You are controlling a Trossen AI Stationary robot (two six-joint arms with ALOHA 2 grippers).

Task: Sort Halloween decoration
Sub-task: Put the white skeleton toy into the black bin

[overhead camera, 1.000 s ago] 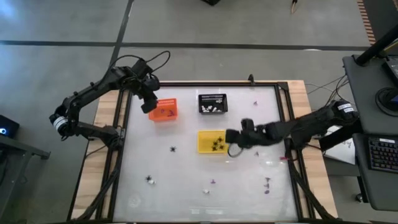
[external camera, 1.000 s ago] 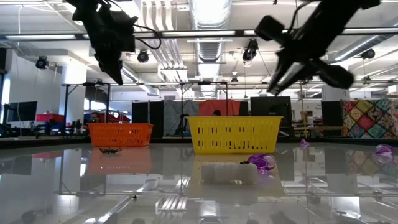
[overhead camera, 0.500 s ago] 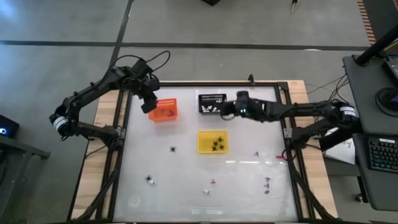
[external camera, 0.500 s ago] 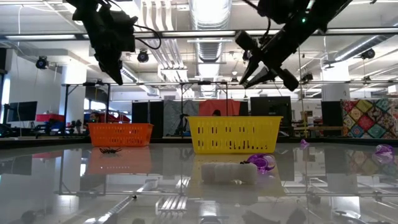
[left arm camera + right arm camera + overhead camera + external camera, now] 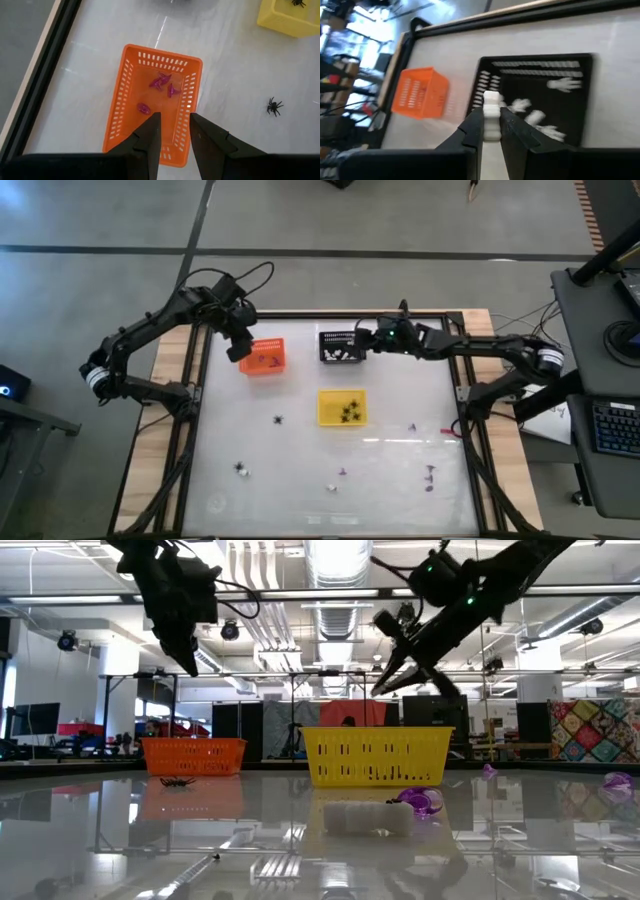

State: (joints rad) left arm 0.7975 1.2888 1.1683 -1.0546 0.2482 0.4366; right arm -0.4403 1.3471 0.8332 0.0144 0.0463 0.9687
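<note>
A white decoration piece (image 5: 491, 114) is pinched in the right claw (image 5: 491, 131) above the black basket (image 5: 341, 346), which holds more white pieces. The left claw (image 5: 173, 131), fingers spread and empty, hovers over the orange basket (image 5: 131, 95) with purple pieces (image 5: 161, 82).

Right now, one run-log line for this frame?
right gripper: shut on white piece, over black basket | left gripper: open, empty, over orange basket | yellow basket: spiders inside
</note>
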